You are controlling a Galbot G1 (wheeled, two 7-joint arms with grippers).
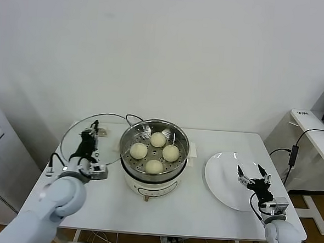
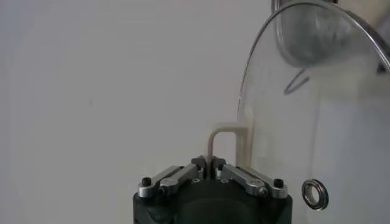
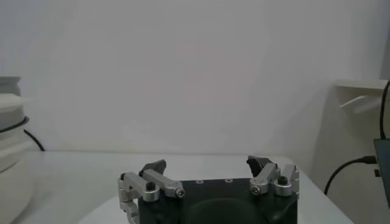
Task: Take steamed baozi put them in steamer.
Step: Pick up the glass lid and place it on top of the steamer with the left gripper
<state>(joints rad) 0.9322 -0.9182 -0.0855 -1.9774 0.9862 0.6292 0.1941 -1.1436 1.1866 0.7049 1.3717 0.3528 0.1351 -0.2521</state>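
Left gripper (image 1: 94, 129) is clamped shut on the white handle (image 2: 220, 141) of the glass lid (image 1: 89, 142), which is held roughly flat to the left of the steamer (image 1: 153, 154). Right gripper (image 1: 253, 177) is spread wide with nothing in it, hovering over the plate (image 1: 224, 180), which is bare. All four baozi (image 1: 155, 152) are already seated in the steamer basket, apart from one another; loading is judged done, so the step in hand is likely the lid.

If the lid is to be set on: it should be kept level, centred over the basket rim, then lowered straight so the rim seats all round and the buns are not pressed. The pinch on the thin handle looks narrow, so the lid may swing; slow motion is advised. The cord (image 1: 132, 118) behind the steamer should be kept clear of the lid edge. Right arm need not be moved.

Hard to make out: the lid's lower edge is partly hidden behind the left arm in the head view, so whether it touches the table (image 1: 107, 201) cannot be told. In the left wrist view the lid is cut off at the frame edge and only part of the steamer is seen, through the glass. In the right wrist view only a sliver of the cooker base shows, and the plate under the gripper is barely seen.
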